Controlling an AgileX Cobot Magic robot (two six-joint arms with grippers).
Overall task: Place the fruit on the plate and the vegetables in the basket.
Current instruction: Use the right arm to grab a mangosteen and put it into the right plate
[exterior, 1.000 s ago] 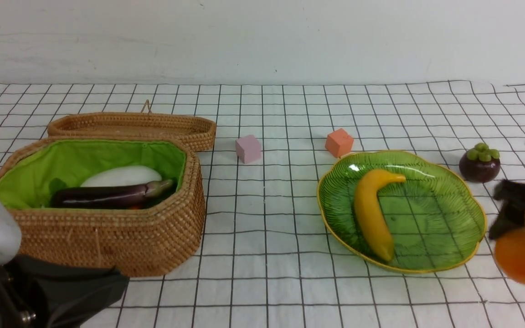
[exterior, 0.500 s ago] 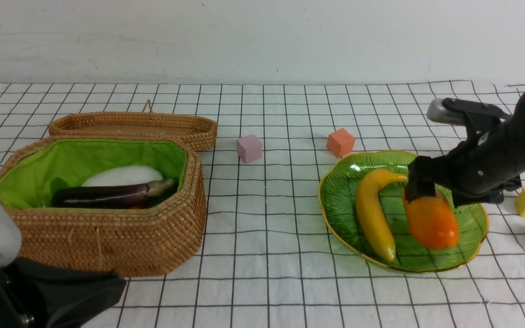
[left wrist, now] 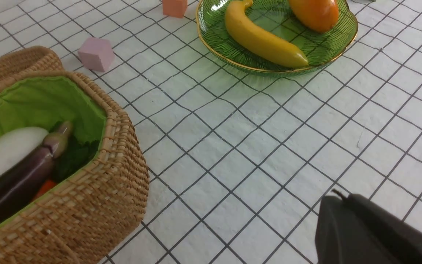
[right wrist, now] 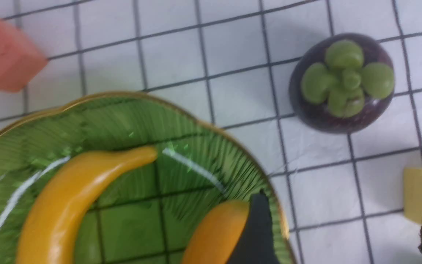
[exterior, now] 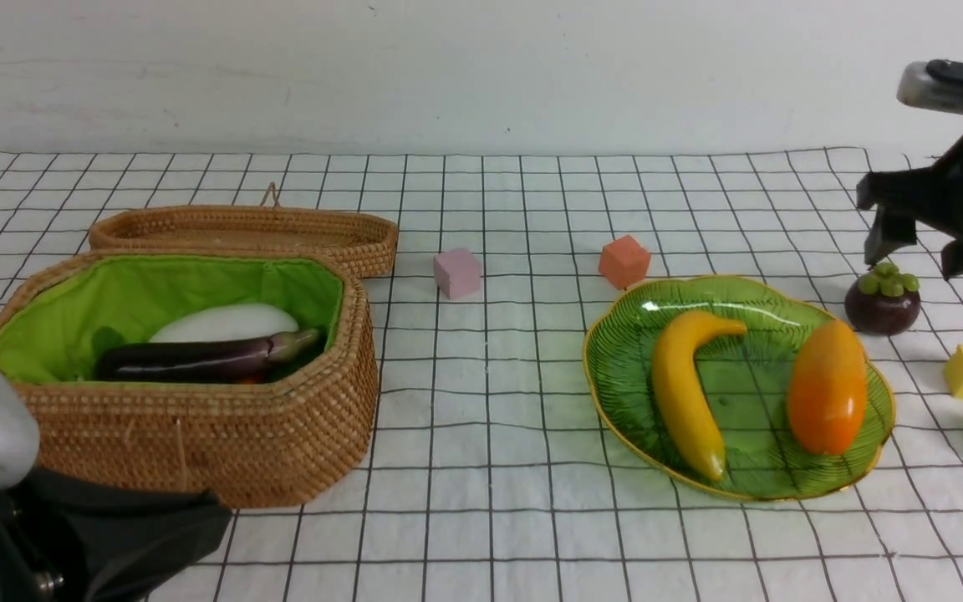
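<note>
While the banana (exterior: 684,391) and mango (exterior: 827,387) lie on the plate (exterior: 615,376), the right gripper (exterior: 920,251), jaws apart, hangs above the mangosteen (exterior: 882,298) at the plate's 2 o'clock; the left gripper is shut and empty.

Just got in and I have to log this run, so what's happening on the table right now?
A two-arm robot is sorting toy produce. The banana and orange mango lie on the green plate; the eggplant and white radish are in the wicker basket. The right gripper, open and empty, hovers above the mangosteen, which sits on the cloth beside the plate. The left gripper is low near the basket, its jaws shut on nothing.
</note>
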